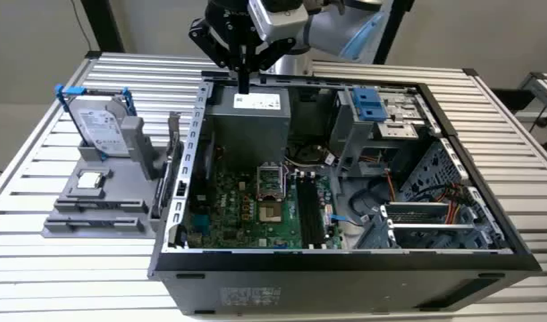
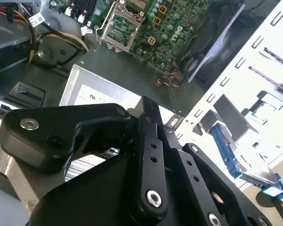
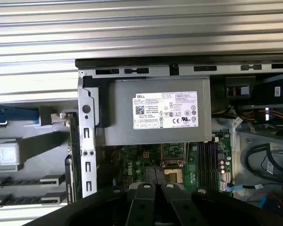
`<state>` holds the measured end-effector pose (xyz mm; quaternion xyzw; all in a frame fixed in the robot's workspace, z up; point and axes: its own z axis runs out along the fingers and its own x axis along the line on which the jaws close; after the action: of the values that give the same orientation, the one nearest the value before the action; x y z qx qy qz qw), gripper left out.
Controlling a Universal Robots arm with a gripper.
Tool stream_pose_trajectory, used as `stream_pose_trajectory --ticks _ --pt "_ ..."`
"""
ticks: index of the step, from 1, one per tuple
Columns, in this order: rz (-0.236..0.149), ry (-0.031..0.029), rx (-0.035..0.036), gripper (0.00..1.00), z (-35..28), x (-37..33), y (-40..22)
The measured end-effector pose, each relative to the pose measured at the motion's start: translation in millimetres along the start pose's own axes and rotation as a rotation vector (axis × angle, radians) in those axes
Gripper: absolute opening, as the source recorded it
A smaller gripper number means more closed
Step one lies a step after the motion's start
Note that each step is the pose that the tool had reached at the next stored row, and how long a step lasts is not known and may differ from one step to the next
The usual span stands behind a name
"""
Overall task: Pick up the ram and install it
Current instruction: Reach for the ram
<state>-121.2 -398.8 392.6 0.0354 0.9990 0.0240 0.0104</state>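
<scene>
Nearest, the slatted aluminium table (image 1: 68, 282), ribbed and pale, carries a black tower case (image 1: 345, 268) lying on its side with the interior open. Inside: a green motherboard (image 1: 242, 208), glossy and studded with small parts; a square metal processor socket (image 1: 269, 182); long black memory slots (image 1: 311, 213). Beyond them sits a dull grey sheet-metal power supply (image 1: 255, 121) with a white label. On the exterior view's left of the case, a grey moulded holder (image 1: 94, 225) keeps a small square silver chip (image 1: 92, 179) and, upright, a silver hard drive (image 1: 104, 127) in a blue-handled frame. The ram (image 3: 73, 141), a thin green strip seen edge-on in the first wrist view, stands in that holder just beside the case wall, well apart from the gripper. The gripper (image 1: 244, 84), black and angular, hangs above the power supply's far edge, its fingers drawn together to a point with nothing between them. Behind: a plain grey wall and black upright posts (image 1: 104, 27).
</scene>
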Motion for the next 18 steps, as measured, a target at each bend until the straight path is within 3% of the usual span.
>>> stream_pose_trajectory --ticks 13,16,17,18 --pt "0.000 0.0001 0.0000 0.00 -0.1 1.9 -0.1" --pt "-0.001 0.0001 0.0001 0.00 -0.2 6.3 -0.5" --pt "-0.003 0.0002 0.0000 0.00 -0.3 12.8 -0.9" --pt "-0.005 0.0002 -0.0001 0.00 -0.3 14.9 -1.1"
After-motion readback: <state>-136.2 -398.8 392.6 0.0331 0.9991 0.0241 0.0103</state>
